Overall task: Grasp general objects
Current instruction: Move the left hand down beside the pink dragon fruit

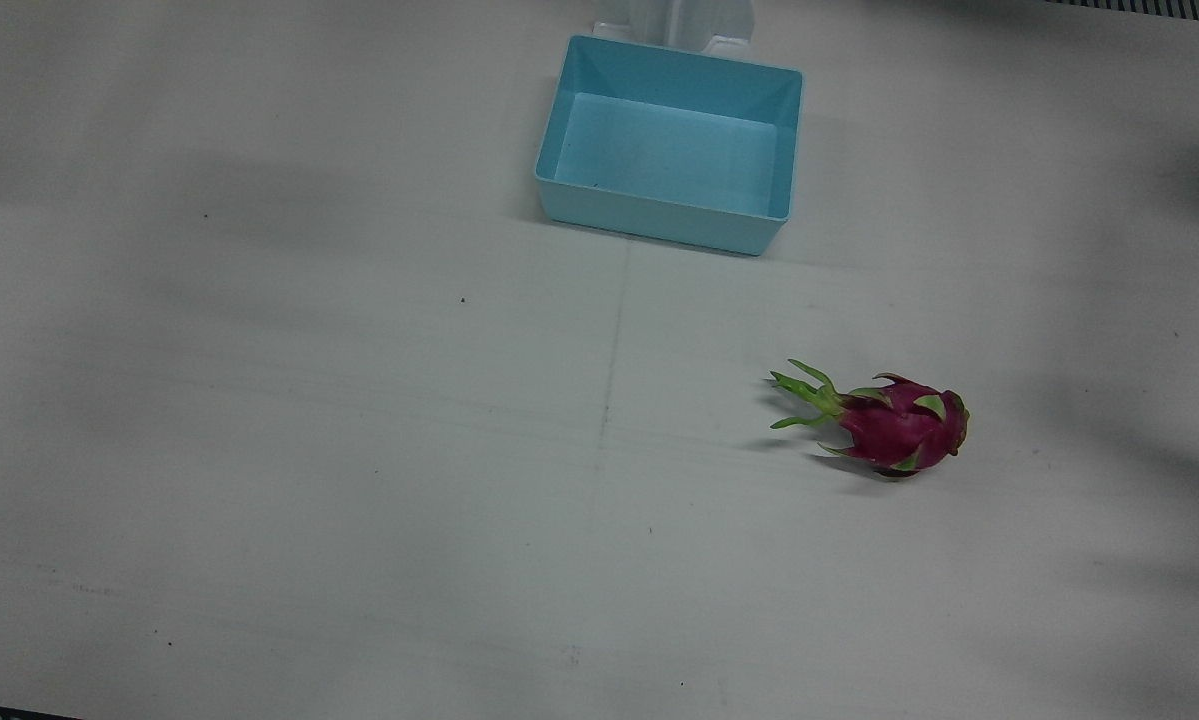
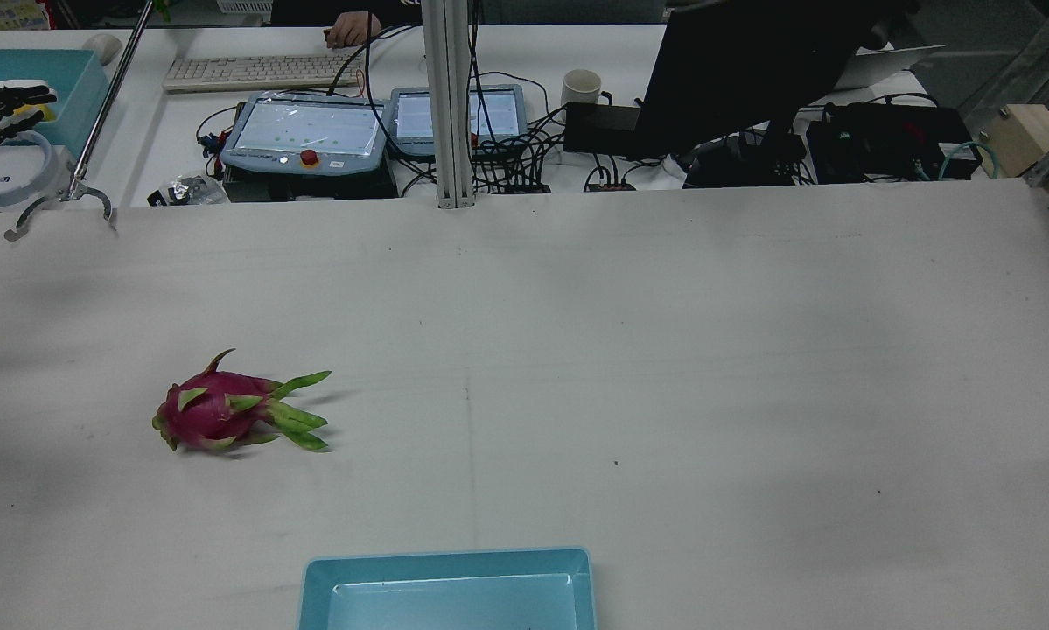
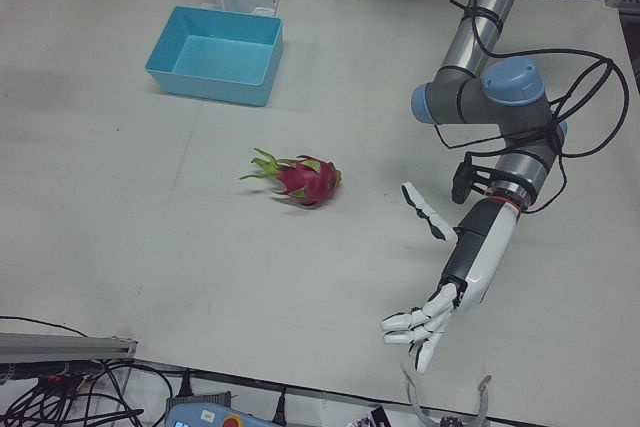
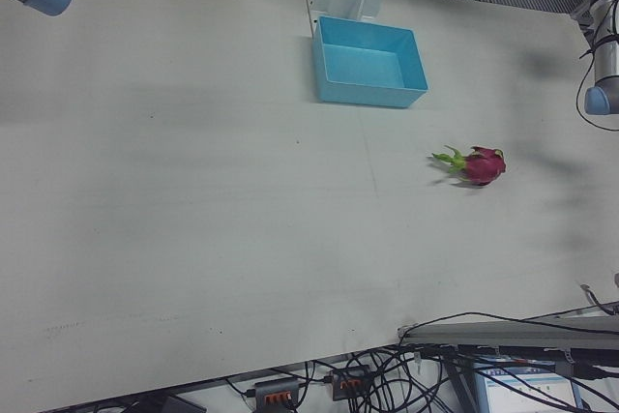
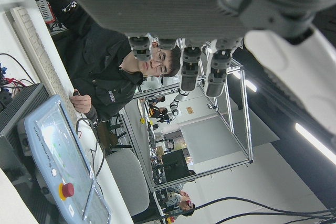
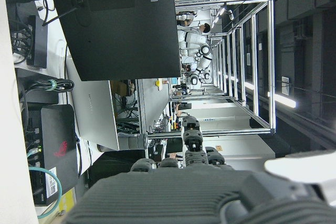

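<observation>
Lying alone on its side on the table (image 1: 259,450): dragon fruit (image 1: 904,424), well apart from the blue bin (image 1: 671,142). Hovering clear, left hand (image 3: 423,322) splayed, empty. Right hand (image 6: 199,171) showing extended fingers, apparently holding nothing.

Overhead light was even and dim; soft arm shadows smeared the table (image 1: 259,450); hand views blurred close-up.

A magenta dragon fruit (image 1: 899,424) lies sideways on the table.
</observation>
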`<control>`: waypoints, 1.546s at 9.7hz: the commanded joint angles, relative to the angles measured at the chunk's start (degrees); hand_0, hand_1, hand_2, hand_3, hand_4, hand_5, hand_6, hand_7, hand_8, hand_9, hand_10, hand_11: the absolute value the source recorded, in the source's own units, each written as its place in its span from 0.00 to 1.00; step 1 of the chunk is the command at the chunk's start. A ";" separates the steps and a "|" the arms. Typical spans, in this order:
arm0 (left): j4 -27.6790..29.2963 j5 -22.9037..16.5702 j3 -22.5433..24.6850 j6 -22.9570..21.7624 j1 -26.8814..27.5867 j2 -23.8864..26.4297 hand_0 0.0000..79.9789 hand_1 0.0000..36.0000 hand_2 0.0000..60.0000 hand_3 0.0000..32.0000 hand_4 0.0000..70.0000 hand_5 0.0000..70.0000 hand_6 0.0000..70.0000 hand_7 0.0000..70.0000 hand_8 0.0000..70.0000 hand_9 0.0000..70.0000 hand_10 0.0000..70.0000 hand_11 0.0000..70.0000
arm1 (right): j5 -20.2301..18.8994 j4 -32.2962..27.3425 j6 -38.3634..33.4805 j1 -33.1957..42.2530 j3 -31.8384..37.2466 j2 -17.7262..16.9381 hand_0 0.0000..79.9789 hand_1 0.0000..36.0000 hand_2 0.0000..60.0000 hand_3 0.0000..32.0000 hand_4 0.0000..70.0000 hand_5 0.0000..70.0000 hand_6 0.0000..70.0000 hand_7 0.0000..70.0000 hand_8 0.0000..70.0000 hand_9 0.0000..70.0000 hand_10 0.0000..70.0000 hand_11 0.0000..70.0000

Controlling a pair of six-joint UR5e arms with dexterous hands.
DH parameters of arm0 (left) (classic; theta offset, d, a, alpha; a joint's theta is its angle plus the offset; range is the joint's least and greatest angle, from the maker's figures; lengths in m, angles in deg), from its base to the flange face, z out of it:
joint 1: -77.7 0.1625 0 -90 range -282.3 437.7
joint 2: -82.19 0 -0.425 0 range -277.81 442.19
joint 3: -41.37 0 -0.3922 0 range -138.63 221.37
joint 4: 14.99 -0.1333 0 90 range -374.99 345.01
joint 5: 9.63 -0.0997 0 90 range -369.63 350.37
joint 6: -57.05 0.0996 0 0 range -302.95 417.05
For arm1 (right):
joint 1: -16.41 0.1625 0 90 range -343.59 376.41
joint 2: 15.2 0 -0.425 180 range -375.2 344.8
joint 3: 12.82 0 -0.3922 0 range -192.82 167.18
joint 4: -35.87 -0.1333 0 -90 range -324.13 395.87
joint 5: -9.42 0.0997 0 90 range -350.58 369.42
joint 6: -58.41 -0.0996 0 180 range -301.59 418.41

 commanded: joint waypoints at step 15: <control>-5.67 -5.59 23.32 22.76 -0.37 -9.18 0.71 0.54 0.00 0.00 0.20 0.22 0.16 0.29 0.02 0.04 0.06 0.12 | 0.00 0.00 0.19 0.05 -0.41 0.00 0.00 0.00 0.00 0.00 0.00 0.00 0.00 0.00 0.00 0.00 0.00 0.00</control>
